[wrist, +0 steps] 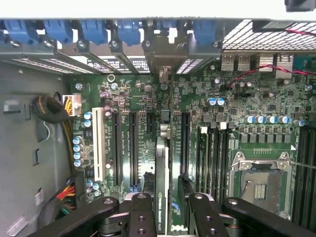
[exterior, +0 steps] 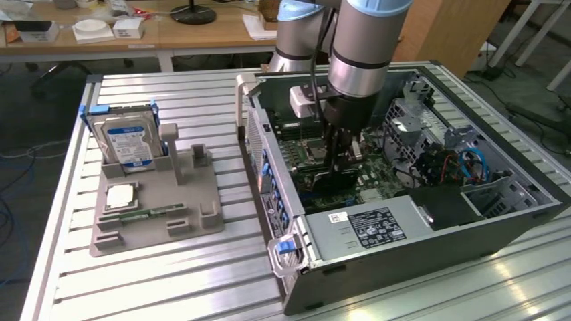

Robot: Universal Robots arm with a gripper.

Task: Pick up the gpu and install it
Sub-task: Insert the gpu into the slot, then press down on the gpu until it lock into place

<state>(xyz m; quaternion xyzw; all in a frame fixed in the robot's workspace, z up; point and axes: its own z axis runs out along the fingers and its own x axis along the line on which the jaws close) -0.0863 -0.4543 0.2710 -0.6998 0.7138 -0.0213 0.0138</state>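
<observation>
Exterior view: high, off my arm (exterior: 362, 60), angled down over tabletop (exterior: 178, 287) and open case (exterior: 402, 267).
Wrist view: close, facing its motherboard (wrist: 197, 108).
Shared: motherboard (exterior: 299, 137).

A hard drive (exterior: 128, 140) stands upright in a grey holder (exterior: 192, 200) beside a flat processor chip (exterior: 120, 195) and memory stick (exterior: 143, 215).

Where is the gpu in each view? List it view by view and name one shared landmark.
Exterior view: the gpu stands on edge inside the open computer case, below the arm.
Wrist view: the gpu is seen edge-on between the fingers.
Shared landmark: the green motherboard.
</observation>
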